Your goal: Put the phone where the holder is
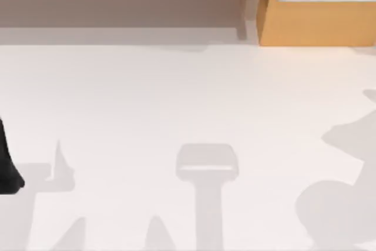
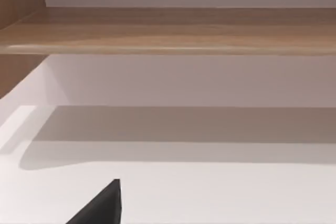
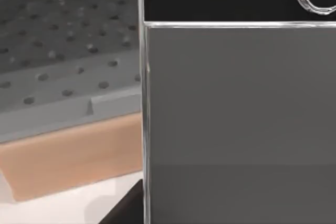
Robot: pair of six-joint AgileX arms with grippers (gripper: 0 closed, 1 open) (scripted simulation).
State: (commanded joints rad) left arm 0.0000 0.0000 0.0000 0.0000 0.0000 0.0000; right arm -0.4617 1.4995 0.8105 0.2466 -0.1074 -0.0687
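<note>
Hand of the right arm: a dark part of it [image 3: 123, 208] shows at the lower edge of the right wrist view beside the phone [image 3: 236, 108]; whether it pinches the phone cannot be told. Hand of the left arm [image 1: 9, 166] sits parked at the left edge of the top view, grip state also unclear. Phone fills the right of the right wrist view, close to the camera, home-button end toward the frame's top, long axis running top to bottom. Perforated grey holder [image 3: 63, 61] on a tan base lies in the upper left behind it. Risk, judged: a tilted approach could catch the holder's lip and topple the phone onto the white bench [image 1: 176, 98].
</note>
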